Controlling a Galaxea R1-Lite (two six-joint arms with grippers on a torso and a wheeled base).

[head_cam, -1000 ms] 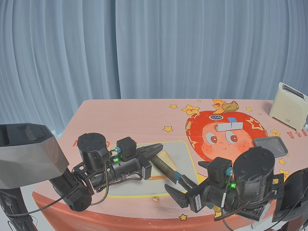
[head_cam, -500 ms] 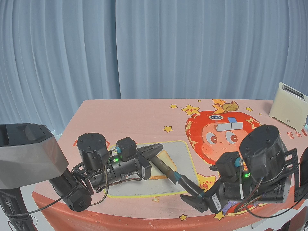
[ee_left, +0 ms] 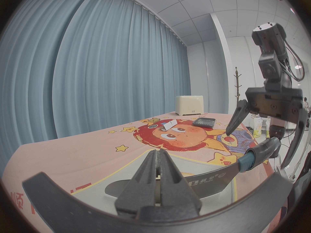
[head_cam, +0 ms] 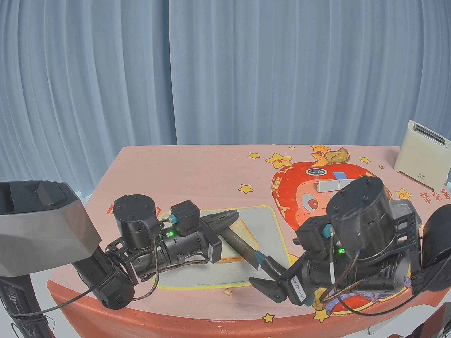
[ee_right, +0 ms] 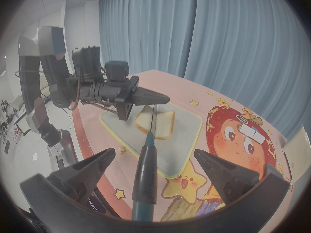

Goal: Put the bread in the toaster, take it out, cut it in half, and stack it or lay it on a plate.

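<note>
Black right jaws, open, back astride knife (head_cam: 249, 254) handle

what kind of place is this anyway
Likely a robotics lab staged as a kitchen: pale blue pleated curtains as backdrop, a cream boxy toaster and a slice of white bread on a grey cutting mat.

My head camera looks down from high over the table (head_cam: 188, 170), well back. My left wrist camera sits low behind my left gripper (ee_left: 158, 154), facing the far toaster (ee_left: 189, 105) mid-frame. The right wrist camera faces opposite, close. All share the cutting board (head_cam: 268, 226).
</note>
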